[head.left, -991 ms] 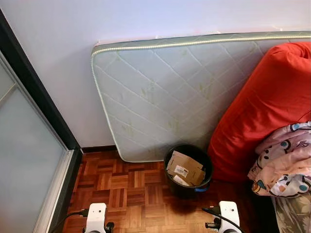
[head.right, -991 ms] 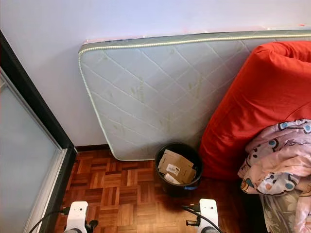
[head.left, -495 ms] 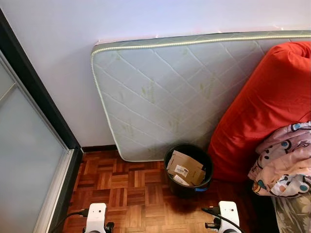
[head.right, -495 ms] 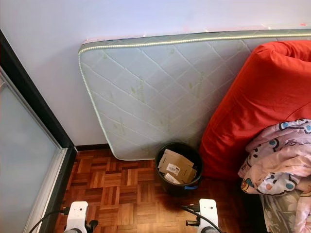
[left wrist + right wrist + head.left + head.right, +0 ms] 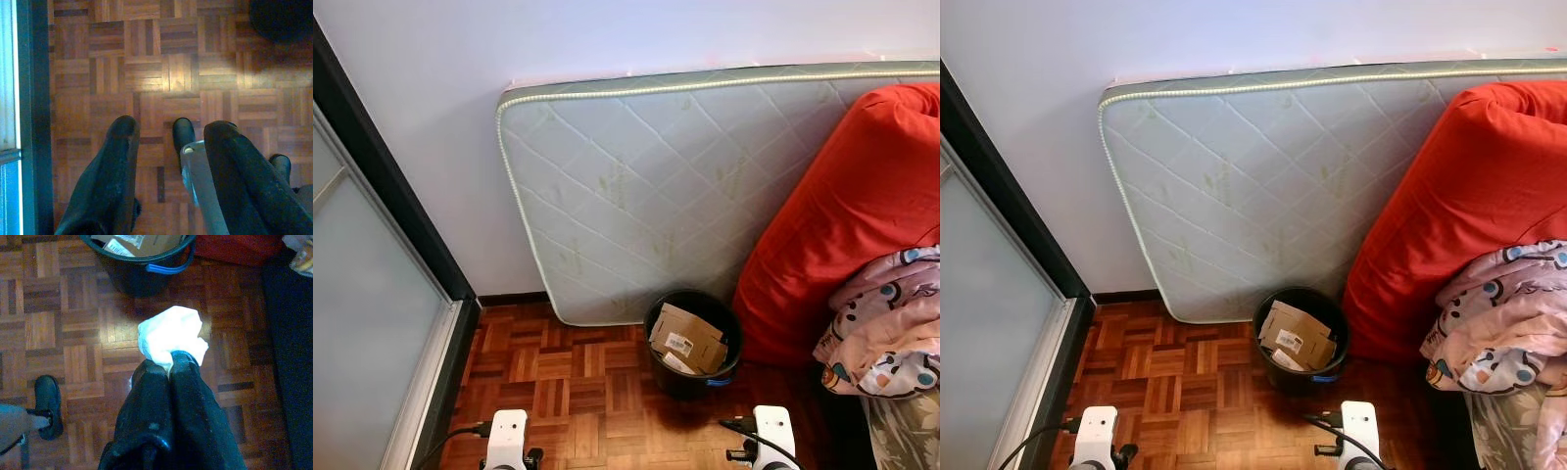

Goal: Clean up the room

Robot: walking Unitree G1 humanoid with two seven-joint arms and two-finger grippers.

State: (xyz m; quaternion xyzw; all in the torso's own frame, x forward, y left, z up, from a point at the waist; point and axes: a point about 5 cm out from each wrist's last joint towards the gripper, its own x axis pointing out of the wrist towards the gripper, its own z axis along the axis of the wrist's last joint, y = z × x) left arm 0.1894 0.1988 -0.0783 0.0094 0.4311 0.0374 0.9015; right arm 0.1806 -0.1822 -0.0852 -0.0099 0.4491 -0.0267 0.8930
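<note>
Our right pincer (image 5: 168, 363) is pinched shut on a crumpled white paper wad (image 5: 168, 335), light and soft, gripped at its edge, just short of the black bin (image 5: 142, 264). Our left pincer (image 5: 168, 134) hangs open, empty.

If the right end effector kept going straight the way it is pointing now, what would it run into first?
The right end effector, shut on a crumpled white paper wad, points down at the wooden parquet floor. It would likely meet bare floor just short of the black bin with a blue handle, though depth is unclear.

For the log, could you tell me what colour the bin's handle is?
Blue handle on the black bin, clearest in the right wrist view.
</note>
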